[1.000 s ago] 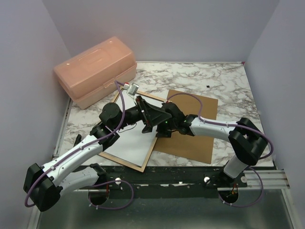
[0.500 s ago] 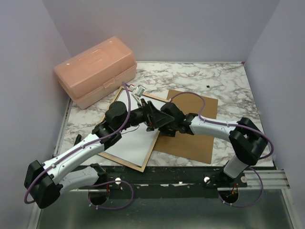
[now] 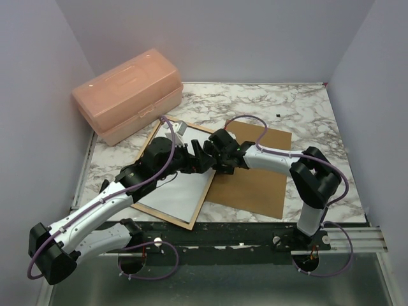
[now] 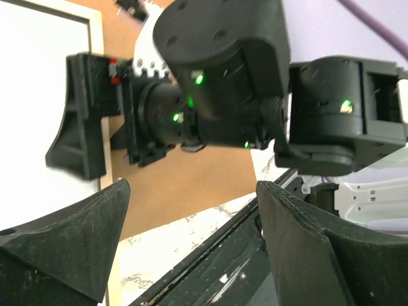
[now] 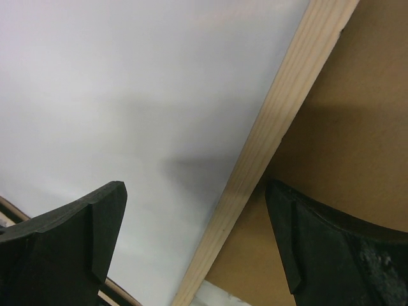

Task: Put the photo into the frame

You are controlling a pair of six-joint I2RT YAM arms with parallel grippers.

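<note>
Left gripper point(image 4: 191, 191) and right gripper point(image 5: 194, 189) both open above the frame point(image 5: 283, 108)
The left gripper's fingers stand wide apart, holding nothing, pointed at the right gripper's body. Under the right gripper, the photo point(image 5: 115, 95) lies white side up below one finger. The frame's wooden rail runs between the two fingers, and the brown board point(image 5: 344, 127) lies below the other.
</note>
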